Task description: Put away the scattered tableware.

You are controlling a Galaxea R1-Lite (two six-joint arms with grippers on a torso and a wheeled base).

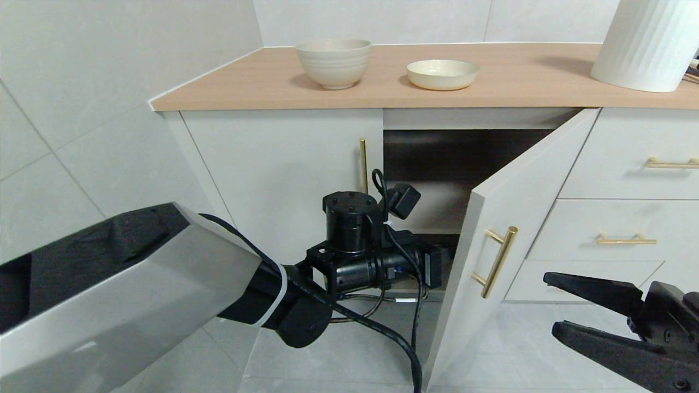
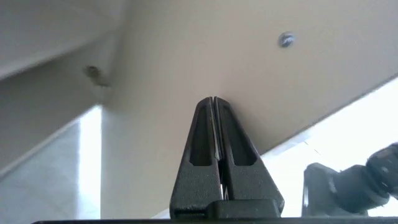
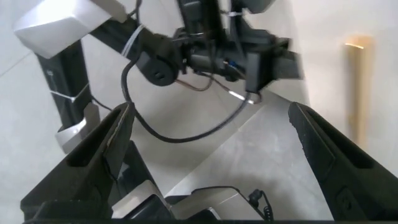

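On the counter (image 1: pixel 524 76) — bowl (image 1: pixel 334 63), dish (image 1: pixel 442 74)

The left arm (image 1: pixel 136 284) stretches forward toward the centre, the left gripper (image 2: pixel 213 101) with fingers pressed together. The right gripper (image 1: pixel 550 303) sits near right, fingers spread wide.

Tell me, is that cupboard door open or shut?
Open: the door stands swung out from its frame, and the dark inside of the cupboard shows behind it.

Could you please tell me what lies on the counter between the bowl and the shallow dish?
Nothing: in the head view the counter is bare between the bowl and the dish.
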